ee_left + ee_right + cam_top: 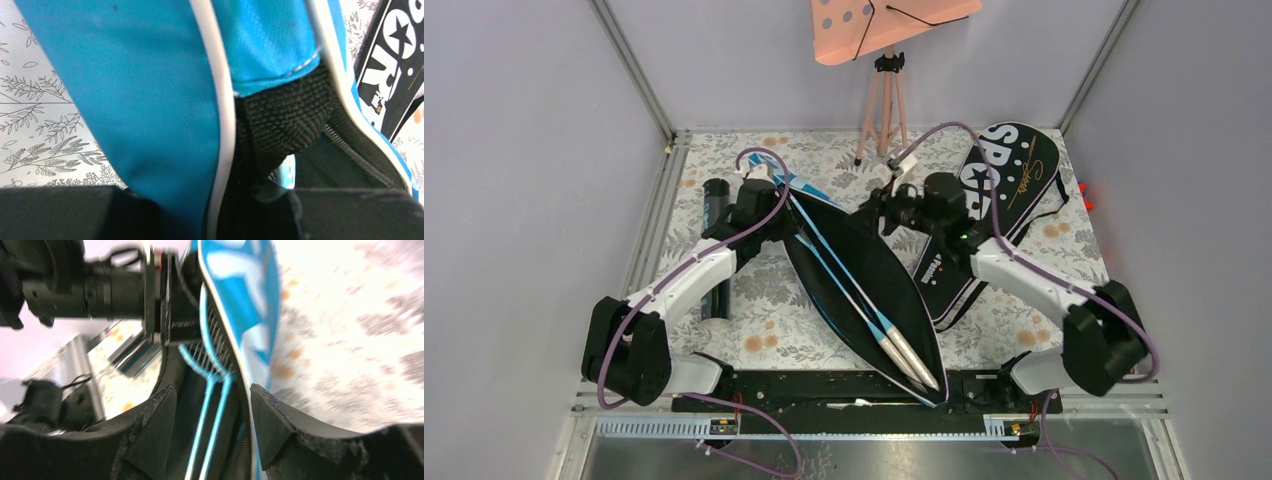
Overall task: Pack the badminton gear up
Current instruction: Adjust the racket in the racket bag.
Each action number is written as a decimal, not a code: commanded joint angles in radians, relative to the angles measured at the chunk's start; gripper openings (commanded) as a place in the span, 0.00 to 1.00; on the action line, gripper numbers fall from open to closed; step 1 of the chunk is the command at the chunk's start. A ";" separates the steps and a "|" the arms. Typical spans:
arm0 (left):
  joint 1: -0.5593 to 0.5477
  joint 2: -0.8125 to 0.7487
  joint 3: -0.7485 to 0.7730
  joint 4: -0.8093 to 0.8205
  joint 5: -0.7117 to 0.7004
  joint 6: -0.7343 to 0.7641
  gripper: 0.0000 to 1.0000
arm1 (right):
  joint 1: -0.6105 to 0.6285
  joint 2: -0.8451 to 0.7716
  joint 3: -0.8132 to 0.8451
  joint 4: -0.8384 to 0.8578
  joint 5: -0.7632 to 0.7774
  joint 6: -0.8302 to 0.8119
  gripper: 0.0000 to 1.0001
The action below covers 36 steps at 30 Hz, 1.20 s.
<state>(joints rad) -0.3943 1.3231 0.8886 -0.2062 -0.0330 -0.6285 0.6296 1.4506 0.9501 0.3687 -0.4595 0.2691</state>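
Grey walls [524, 150], floral cloth [764, 292], blue bag [140, 100]

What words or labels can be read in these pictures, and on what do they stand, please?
"SPO": large white letters on the black bag, remainder hidden by the right arm.
"OR": same bag, left wrist view.
Gold script and small white print on that bag: too small.
White marks on the blue bag: blurred.

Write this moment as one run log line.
blue bag: open, two rackets inside | left fingers: at bag edge, grip unclear | right fingers: apart, over bag rim
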 commanded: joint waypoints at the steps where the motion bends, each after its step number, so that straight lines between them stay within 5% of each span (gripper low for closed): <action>1: -0.029 0.010 0.045 -0.141 0.152 0.250 0.00 | -0.018 -0.103 0.009 0.012 0.155 -0.199 0.66; 15: -0.029 0.170 0.197 -0.168 0.236 0.331 0.00 | -0.018 0.177 0.234 -0.262 0.118 -0.349 0.76; 22: -0.033 0.229 0.263 -0.181 0.231 0.328 0.00 | -0.018 0.106 0.164 -0.208 0.173 -0.232 0.78; 26: -0.081 0.233 0.307 -0.249 0.052 0.274 0.01 | -0.019 -0.016 0.106 -0.191 0.214 -0.191 0.83; 33: -0.148 0.210 0.316 -0.242 -0.011 0.158 0.05 | -0.011 -0.094 0.015 -0.089 -0.035 -0.088 0.88; 36: -0.168 0.211 0.309 -0.220 0.000 0.160 0.05 | 0.016 -0.053 0.017 -0.094 -0.024 -0.101 0.88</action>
<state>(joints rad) -0.5423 1.5585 1.1667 -0.4545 0.0132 -0.4320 0.6144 1.3567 0.9829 0.2321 -0.4076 0.1360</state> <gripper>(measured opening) 0.180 0.878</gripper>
